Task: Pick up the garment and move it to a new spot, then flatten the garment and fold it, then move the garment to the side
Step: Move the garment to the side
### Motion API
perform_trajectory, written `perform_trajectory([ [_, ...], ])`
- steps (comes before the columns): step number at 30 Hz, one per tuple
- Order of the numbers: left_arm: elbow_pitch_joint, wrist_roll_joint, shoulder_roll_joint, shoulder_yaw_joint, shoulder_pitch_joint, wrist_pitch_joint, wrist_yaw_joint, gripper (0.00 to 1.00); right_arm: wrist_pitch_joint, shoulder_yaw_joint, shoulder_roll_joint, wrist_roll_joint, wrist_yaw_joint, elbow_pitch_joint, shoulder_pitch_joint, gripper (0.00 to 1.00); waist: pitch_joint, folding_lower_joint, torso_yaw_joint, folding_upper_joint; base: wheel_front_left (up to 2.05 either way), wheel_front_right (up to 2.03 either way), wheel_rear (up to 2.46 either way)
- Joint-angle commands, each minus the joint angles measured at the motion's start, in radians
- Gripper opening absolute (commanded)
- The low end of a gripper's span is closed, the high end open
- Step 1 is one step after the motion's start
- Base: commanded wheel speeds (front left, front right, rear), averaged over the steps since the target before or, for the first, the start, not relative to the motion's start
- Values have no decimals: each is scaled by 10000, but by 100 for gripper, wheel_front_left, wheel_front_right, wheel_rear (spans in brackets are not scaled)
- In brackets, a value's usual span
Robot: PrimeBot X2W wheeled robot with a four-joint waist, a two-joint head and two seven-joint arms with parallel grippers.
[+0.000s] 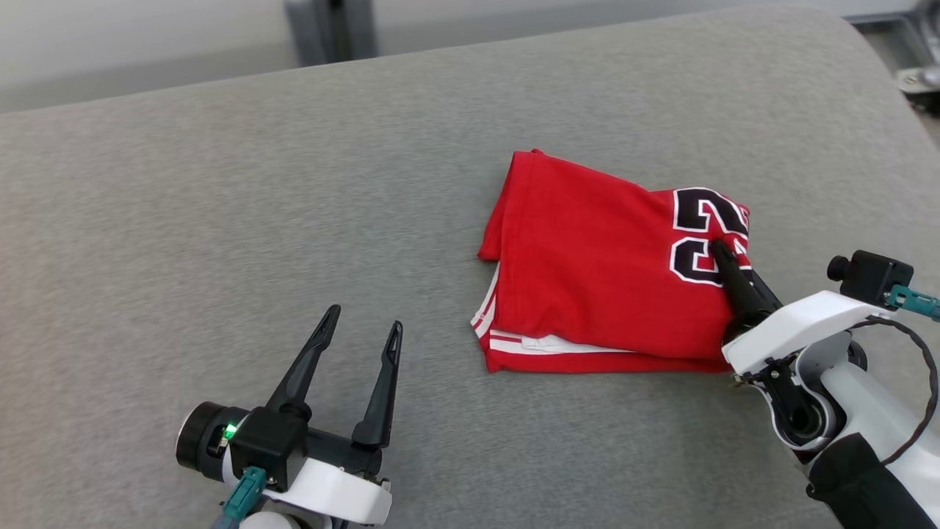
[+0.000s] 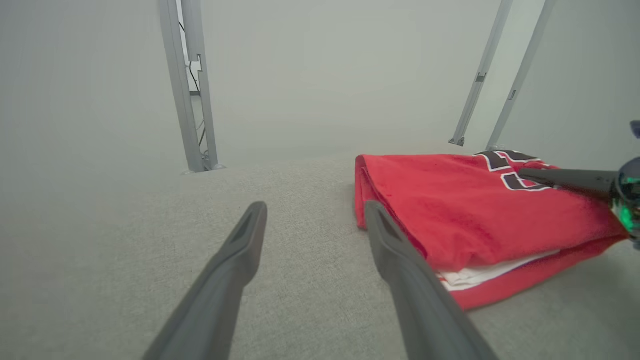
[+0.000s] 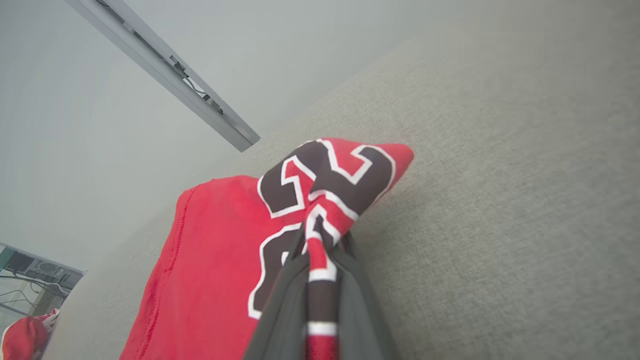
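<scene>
One red garment [image 1: 587,272] lies folded and looks soft, light and floppy. The right gripper [image 1: 718,253] pinches its edge at three o'clock, by the number. The left gripper [image 1: 365,317] is spread wide.

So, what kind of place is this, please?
Probably a robot lab or test room, not a home. The jersey lies on a wide grey fabric-covered table, bare metal posts stand behind it against plain walls, and cabled equipment shows at one edge of the right wrist view.

Bare grey fabric [image 1: 220,220] left of garment [image 1: 587,272], metal posts [image 2: 192,100] beyond far edge
</scene>
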Motion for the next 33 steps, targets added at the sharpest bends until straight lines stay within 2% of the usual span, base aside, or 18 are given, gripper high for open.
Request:
perform_trajectory([
  [1,-3,96,93,49,-168,-40,-80,100,-185,122,-26,62,0,13,-139,0,203,0,-660,0,0,0,0],
  [9,-13,295,227,107,-304,-40,-211,100,-435,501,-35,205,0,106,-326,0,469,0,-1471,0,0,0,0],
  [15,-186,518,394,24,-615,-40,-305,100,-537,825,-258,-617,0,340,-1101,0,1045,0,-1794,0,0,0,0],
  [19,-405,646,441,-191,-1167,-38,-445,100,-534,188,-508,-1537,0,462,-1776,0,1549,0,-1611,0,0,0,0],
  [23,-886,839,509,-354,-1937,102,-569,100,-531,-924,-738,-2628,0,648,-2410,0,2070,0,-1330,0,0,0,0],
  [33,-2390,1251,508,-892,-3326,846,-712,100,-529,-3661,-1203,-6118,-1,1728,-4144,0,3714,0,-713,0,0,0,0],
])
